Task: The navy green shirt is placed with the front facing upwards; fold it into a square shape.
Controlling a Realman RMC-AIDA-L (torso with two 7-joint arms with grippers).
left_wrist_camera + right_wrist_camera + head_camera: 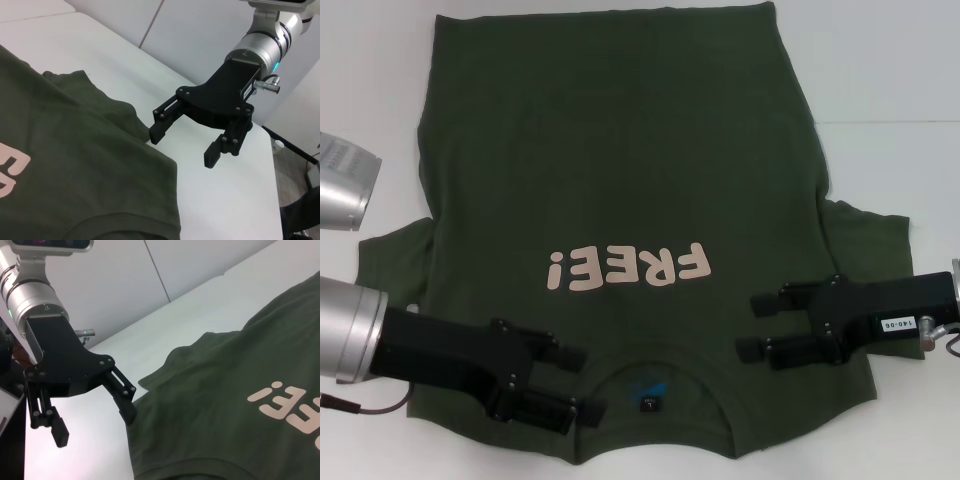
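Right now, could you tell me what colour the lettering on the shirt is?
Pale pink lettering on the shirt; clearest in the head view.

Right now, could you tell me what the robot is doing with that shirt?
The navy green shirt lies flat on the white table, print up, collar nearest the robot. The left gripper and right gripper hover open over its shoulders on either side of the collar. Neither holds fabric; no fold is made yet.

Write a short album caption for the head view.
Two open grippers, left and right, hover over the shoulders of a green "FREE!" T-shirt.
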